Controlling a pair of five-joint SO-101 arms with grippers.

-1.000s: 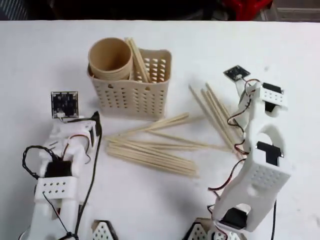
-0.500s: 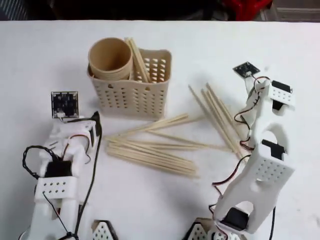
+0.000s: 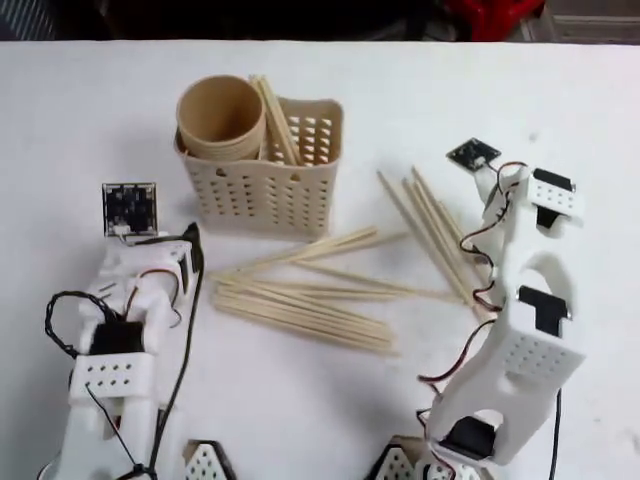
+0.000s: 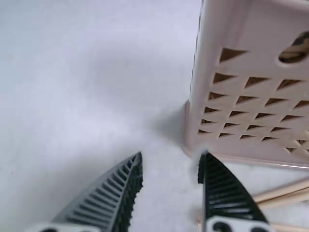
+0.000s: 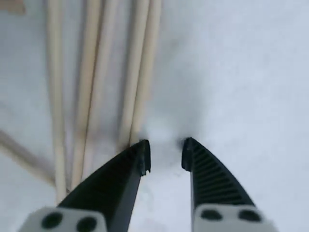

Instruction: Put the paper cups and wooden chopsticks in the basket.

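chopsticks (image 5: pixel 123 72): wooden, so I judge them light, stiff, smooth and apt to roll. Five lie side by side, just outside one fingertip of my right pincer (image 5: pixel 165 154).
hold: across mid-length, one or two at once.
right pincer: narrowly parted, empty, tips near the table (image 5: pixel 241 72).
central heap (image 3: pixel 300 312): between my pincers, too tangled to count.
paper cups (image 3: pixel 220 115): one nested stack in the basket (image 3: pixel 265 195), number unclear.
left pincer (image 4: pixel 169 169): parted, empty, beside the basket's corner.

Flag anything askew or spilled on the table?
Nothing damaged or tipped. The basket stands upright with the paper cups stacked inside and a few chopsticks leaning beside them. What's untidy: on the table, a crisscrossed chopstick pile in front of the basket and a fanned chopstick cluster by the right claw.
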